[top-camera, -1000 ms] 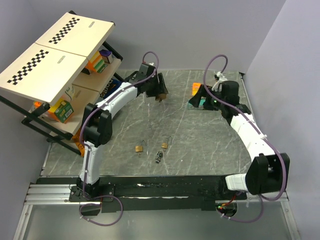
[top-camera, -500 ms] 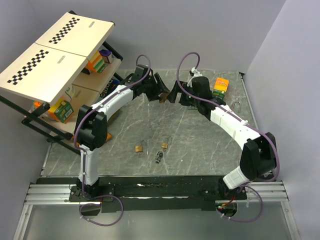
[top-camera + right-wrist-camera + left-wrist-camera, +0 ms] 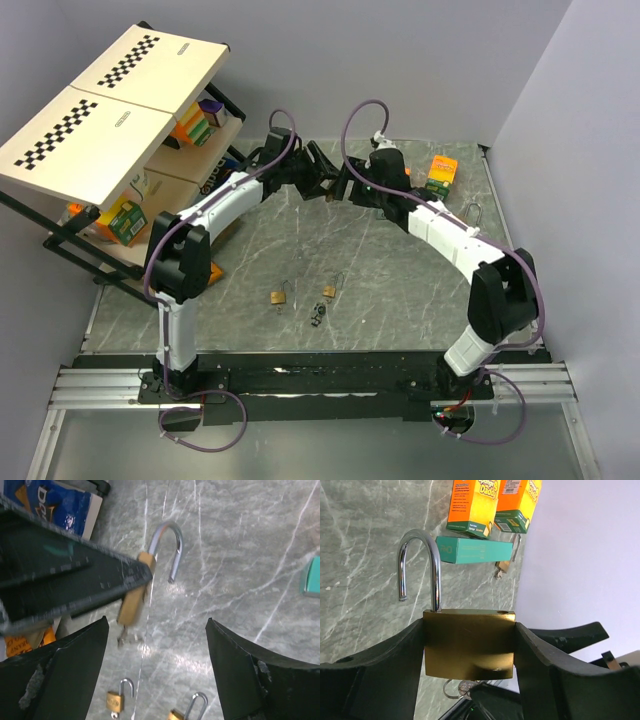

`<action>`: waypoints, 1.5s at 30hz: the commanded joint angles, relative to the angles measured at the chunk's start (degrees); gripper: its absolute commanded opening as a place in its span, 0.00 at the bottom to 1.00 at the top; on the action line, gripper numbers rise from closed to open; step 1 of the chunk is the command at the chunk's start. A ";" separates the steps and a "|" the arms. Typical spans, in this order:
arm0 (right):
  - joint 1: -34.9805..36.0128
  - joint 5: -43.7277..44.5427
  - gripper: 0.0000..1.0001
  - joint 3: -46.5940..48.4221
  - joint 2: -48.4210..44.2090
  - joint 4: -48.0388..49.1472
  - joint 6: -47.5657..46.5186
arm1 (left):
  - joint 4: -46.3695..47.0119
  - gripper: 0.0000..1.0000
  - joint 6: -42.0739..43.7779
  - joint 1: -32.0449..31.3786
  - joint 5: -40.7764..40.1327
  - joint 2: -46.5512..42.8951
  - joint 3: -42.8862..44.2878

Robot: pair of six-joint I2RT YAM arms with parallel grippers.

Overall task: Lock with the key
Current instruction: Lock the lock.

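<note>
My left gripper [image 3: 469, 645] is shut on a large brass padlock [image 3: 469, 642] whose steel shackle [image 3: 420, 562] stands swung open. A silver key on a ring [image 3: 455, 687] hangs from the padlock's underside; the right wrist view shows the key on a ring [image 3: 125, 637] below the padlock [image 3: 134, 602]. My right gripper [image 3: 156, 622] is open and empty, just beside that padlock, close to the left gripper [image 3: 322, 183] at the back of the table. A tiny dark bunch of keys [image 3: 318, 316] lies on the table near the front.
Two small brass padlocks [image 3: 278, 297] [image 3: 329, 291] lie near the key bunch. Another padlock [image 3: 472, 212] lies at the right. An orange box [image 3: 441, 172] and a teal box [image 3: 475, 550] stand at the back. A loaded shelf rack [image 3: 100, 110] fills the left side.
My right arm has swung left from the boxes to the left gripper's padlock, its jaws narrowing a little. The left gripper kept its hold and shifted slightly.
</note>
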 commanded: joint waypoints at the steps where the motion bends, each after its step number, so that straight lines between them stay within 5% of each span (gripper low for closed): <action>1: 0.74 2.54 0.84 4.72 2.21 1.70 0.90 | 7.61 0.01 -3.08 -0.16 3.18 -5.46 0.65; 11: 1.00 2.98 0.59 6.66 5.82 0.82 1.86 | 10.34 0.01 -5.90 -0.51 4.58 -5.46 0.03; 14: 1.09 2.29 0.43 7.01 6.34 1.52 1.25 | 10.69 0.01 -5.89 -0.69 4.84 -5.29 -0.23; 19: 0.83 0.88 0.00 7.36 6.35 1.69 -0.59 | 11.31 0.01 -6.95 -0.69 5.20 -5.20 -2.07; 20: 0.65 0.44 0.00 7.28 6.00 1.78 -1.29 | 11.74 0.02 -6.95 -0.51 5.37 -5.29 -2.42; 23: -0.40 -2.02 0.00 6.75 4.59 1.70 -2.17 | 12.45 0.42 -5.46 0.10 6.08 -5.99 -3.22; 24: -0.84 -3.07 0.00 6.31 4.15 1.78 -2.53 | 12.28 0.69 -4.59 0.45 6.43 -6.25 -3.22; 27: -3.12 -8.16 0.00 4.65 0.56 2.74 -4.72 | 9.30 0.96 1.03 2.03 6.43 -8.79 -3.65; 33: -10.15 -30.63 0.00 -0.19 -6.38 6.70 -10.35 | 2.00 0.96 19.55 3.80 6.52 -14.86 -5.23; 38: -13.15 -54.89 0.00 3.21 -7.54 0.05 -21.66 | 7.69 0.96 32.58 4.32 6.18 -24.24 -14.43; 43: -13.32 -61.52 0.00 4.55 -10.88 -12.69 -33.43 | 12.98 0.96 50.06 5.29 11.61 -32.44 -22.99; 45: -13.15 -63.71 0.00 5.34 -12.28 -16.57 -36.70 | 3.10 0.96 62.66 5.38 16.87 -32.36 -20.20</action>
